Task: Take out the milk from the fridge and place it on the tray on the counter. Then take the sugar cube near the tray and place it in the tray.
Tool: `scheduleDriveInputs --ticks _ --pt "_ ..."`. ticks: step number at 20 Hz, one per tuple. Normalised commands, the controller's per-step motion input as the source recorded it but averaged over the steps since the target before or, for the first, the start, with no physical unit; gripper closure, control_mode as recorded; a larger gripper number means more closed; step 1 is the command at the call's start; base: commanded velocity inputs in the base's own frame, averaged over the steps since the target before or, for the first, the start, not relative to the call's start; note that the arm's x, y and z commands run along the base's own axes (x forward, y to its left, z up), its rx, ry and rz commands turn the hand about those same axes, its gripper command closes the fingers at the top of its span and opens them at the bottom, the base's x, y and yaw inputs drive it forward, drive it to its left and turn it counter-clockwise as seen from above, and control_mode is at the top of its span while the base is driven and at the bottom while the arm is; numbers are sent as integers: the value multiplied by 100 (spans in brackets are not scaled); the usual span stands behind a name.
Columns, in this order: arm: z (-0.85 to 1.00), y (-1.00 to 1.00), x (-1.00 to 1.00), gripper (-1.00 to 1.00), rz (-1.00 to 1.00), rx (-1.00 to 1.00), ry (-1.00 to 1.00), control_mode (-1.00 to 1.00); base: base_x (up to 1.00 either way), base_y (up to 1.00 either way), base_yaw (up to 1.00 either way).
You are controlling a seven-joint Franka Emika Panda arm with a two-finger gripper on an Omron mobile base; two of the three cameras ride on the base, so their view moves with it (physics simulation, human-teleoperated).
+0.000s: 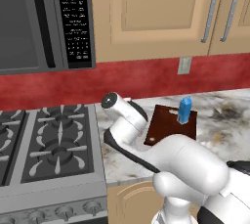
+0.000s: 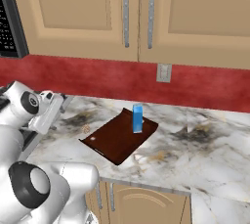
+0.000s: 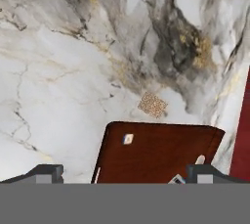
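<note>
Ahead of the released, wide-spread tool, bare marbled bench lies open past the tray. The sugar cube sits just beyond the tray's far edge, apart from it. The milk stands upright on the tray's wall-side end.

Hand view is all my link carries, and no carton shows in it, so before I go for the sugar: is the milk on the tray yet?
Observer: Yes. The milk stands upright on the tray, at its end nearer the wall.
Operator: What lies on the arm's side of the counter?
Observer: A stove with black grates borders the counter there, in the left base view.
Operator: Is anything else on the tray?
Observer: Just the carton. The sugar cube lies on the stone beside the tray, apart from it.
</note>
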Motion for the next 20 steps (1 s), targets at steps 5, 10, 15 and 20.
scheduleDriveInputs --ticks 5,10,15,20 --pt "-7 -21 5 -100 -18 0 0 -100 0 0 0" --pt "-6 -32 1 -100 -20 8 0 -100 0 0 0" --pt "0 -22 2 -100 -13 7 -1 -100 0 0 0" --pt "-3 -13 1 -100 1 0 -1 -100 0 0 0"
